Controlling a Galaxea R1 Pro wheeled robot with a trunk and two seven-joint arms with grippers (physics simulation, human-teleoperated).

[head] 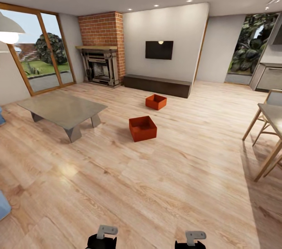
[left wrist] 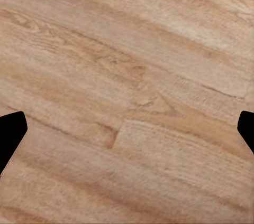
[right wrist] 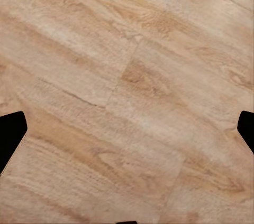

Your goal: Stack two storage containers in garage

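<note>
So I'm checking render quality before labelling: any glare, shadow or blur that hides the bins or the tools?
Head view: wide-angle bend at the edges, a soft glare patch on the floor, both bins sharp and evenly lit. Left wrist view: planks slightly soft, the left tool just dark fingertips at the edges. Right wrist view: the same for the right tool.

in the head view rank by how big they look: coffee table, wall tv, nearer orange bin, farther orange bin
1. coffee table
2. wall tv and nearer orange bin, too close to call
3. farther orange bin, which probably looks smaller only because it sits farther from the camera
</note>
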